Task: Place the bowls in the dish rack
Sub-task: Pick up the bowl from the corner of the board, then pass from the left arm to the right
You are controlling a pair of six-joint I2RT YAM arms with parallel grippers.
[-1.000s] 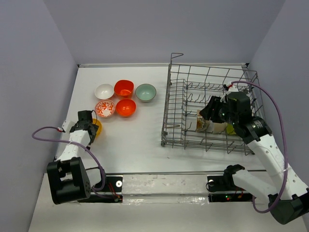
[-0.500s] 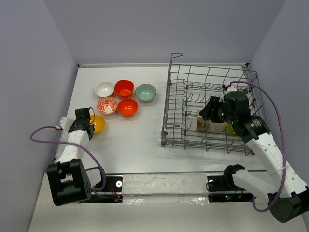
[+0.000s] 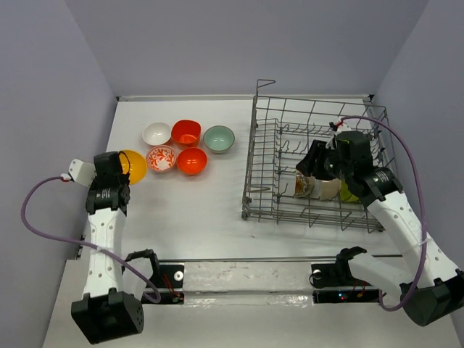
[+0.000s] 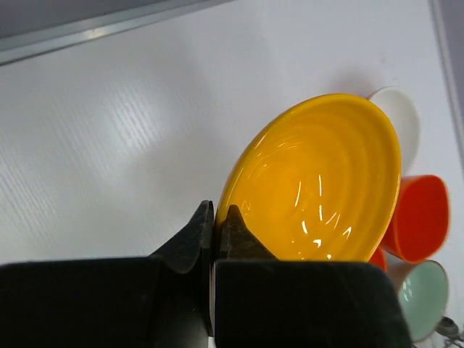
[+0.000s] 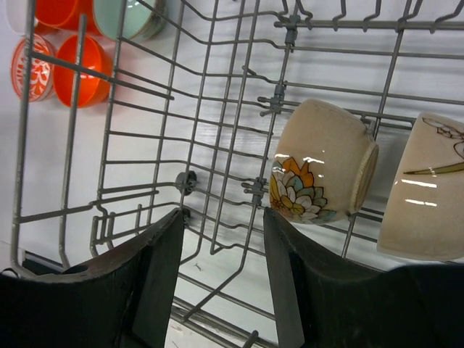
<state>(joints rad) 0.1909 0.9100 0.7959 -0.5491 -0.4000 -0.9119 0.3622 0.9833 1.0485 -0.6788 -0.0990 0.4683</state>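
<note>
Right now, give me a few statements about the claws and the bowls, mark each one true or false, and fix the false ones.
1. The left claw is shut on the yellow bowl's rim. True.
2. The right claw grips the floral bowl. False: it is open inside the dish rack, beside that bowl, holding nothing.
3. The pale teal bowl sits in the dish rack. False: it is on the table, left of the rack.
4. The white bowl is on the table. True.
</note>
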